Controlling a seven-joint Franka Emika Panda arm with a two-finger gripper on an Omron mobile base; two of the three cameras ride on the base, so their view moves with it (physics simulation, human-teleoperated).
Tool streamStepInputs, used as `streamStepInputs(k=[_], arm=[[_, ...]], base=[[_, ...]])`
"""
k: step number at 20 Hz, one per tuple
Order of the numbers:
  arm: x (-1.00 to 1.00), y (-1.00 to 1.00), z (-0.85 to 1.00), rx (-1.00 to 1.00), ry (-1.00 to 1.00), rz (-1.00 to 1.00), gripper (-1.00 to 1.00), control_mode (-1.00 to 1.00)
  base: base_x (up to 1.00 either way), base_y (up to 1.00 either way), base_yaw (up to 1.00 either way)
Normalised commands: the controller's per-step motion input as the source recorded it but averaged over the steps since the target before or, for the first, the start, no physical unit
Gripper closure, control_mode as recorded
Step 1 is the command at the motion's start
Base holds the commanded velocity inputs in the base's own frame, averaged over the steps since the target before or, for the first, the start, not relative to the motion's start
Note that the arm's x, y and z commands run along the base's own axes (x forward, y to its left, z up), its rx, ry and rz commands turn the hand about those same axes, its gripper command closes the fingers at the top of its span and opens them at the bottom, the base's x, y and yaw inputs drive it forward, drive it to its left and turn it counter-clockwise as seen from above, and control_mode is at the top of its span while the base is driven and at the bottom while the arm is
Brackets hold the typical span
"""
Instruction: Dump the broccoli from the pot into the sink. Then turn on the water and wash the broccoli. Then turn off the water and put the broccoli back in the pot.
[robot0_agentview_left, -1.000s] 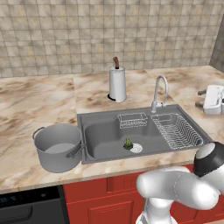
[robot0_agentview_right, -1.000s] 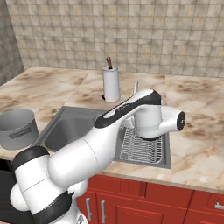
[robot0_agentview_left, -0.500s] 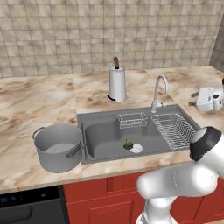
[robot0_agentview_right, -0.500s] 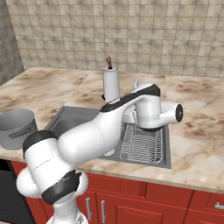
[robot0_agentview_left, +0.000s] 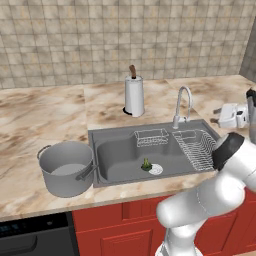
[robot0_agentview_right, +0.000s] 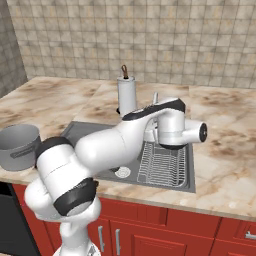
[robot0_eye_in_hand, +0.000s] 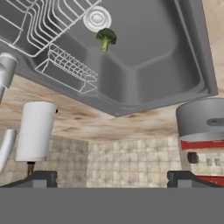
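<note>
In the sink (robot0_agentview_left: 115, 150), left base view, you see the broccoli (robot0_agentview_left: 146, 163) beside the drain; hand view, the gripper (robot0_eye_in_hand: 111, 177) stands wide apart, empty, and may knock the faucet (robot0_agentview_left: 182, 102) when reaching.

Broccoli (robot0_agentview_left: 146, 163) in sink (robot0_agentview_left: 120, 134) beside drain (robot0_agentview_left: 155, 169), pot (robot0_agentview_left: 65, 168) on counter (robot0_agentview_left: 45, 115) left of sink

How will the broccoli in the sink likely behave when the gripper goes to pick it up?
The broccoli looks tiny beside the drain, so probably light. Its rounded head on the smooth sink floor may let it roll or skid. The narrow stem could slip.
</note>
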Motion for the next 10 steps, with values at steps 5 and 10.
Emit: streamStepInputs(k=[5,10], arm=[[0.31,-0.04,-0.23,0.02,0.00,0.00,-1.00,-1.00],[0.30,-0.13,-0.18,0.05,0.00,0.00,-1.00,-1.00]], base=[[0.00,0.00,0.00],[0.00,0.00,0.00]])
